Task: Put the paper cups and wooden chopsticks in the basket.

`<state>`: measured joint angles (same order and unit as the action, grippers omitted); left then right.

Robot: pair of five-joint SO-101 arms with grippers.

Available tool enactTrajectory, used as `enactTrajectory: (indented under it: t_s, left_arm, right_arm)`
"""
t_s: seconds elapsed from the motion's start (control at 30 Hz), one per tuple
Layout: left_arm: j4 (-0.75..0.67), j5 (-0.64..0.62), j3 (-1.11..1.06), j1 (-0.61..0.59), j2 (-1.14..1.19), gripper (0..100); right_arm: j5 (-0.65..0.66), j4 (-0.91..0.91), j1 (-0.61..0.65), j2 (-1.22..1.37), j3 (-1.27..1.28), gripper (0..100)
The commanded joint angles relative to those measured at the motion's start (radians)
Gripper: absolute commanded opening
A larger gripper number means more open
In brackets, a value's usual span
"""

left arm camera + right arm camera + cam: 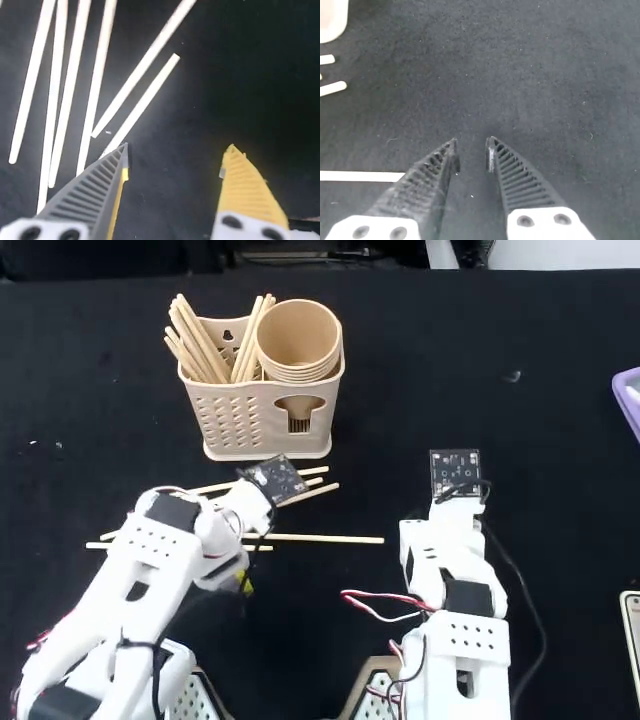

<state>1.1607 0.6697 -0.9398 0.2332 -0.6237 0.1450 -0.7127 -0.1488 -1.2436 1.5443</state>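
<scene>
I find the left tool [178, 146] wide open and empty, with the loose wooden chopsticks [140, 105] flat on the desk [240, 75] just ahead of its tips; I judge them light, stiff and apt to roll, best pinched crosswise at mid-length, while the right tool [471, 142] is barely ajar and empty.

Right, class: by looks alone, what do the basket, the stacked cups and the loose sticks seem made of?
Basket: probably moulded plastic, cream, matt, with even slots. Cups: likely paper, tan, thin nested rims. Loose chopsticks: apparently bare wood, pale, matt.
</scene>
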Motion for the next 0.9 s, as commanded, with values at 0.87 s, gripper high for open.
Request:
enactTrajectory:
  t_s: [0.87]
  left_arm:
    - [-0.212, 0.057, 0.196, 0.007, 0.44, 29]
  right_arm:
    - [-0.008, 0.026, 0.017, -0.024, -0.022, 9.7]
